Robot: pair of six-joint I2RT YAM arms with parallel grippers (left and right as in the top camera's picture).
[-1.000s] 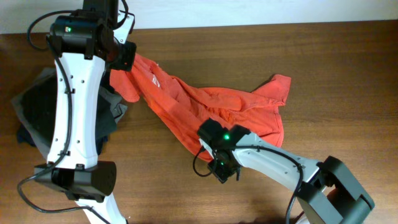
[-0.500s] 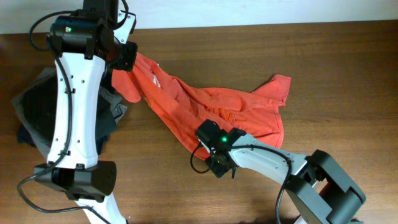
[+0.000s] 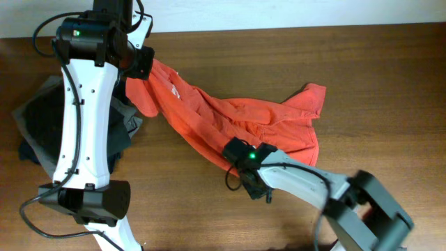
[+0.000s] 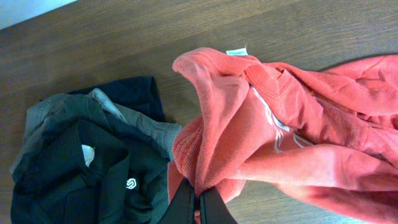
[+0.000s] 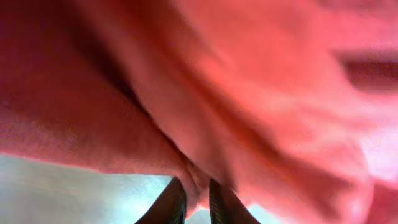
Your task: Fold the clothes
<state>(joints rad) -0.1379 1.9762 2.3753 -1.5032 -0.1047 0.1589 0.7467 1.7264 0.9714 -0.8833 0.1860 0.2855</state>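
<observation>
Red-orange short-sleeved cotton shirt (image 3: 230,115) is unfolded and bunched, stretched in a diagonal band across the brown wooden table (image 3: 376,63), from upper left down to centre. A wider crumpled part fans out to the right, with one corner pointing up at the right end. Lots of creases, nothing flat.

Small white neck tag (image 4: 237,52) shows at the top edge of the collar fold in the left wrist view. White printed lettering (image 4: 280,134) is partly visible below it and unreadable.

The shirt's upper-left end overlaps the edge of a pile of dark folded garments (image 4: 81,168) (black, grey, navy) at the table's left side. The top black piece has a small white logo.

Left gripper (image 4: 199,202): fingers clamped together on a rolled edge of the shirt at its upper-left end, with cloth hanging over the tips. The left arm's long white link (image 3: 83,118) runs along the left side from the near edge to the far edge, over the dark pile.

Right gripper (image 5: 198,199): fingers nearly together, pinching a fold of the shirt's fabric between the tips. Wrist view is blurred and filled with red cloth. From overhead it sits at the shirt's lower edge near table centre, and the right arm (image 3: 300,180) reaches in low from the bottom right.
</observation>
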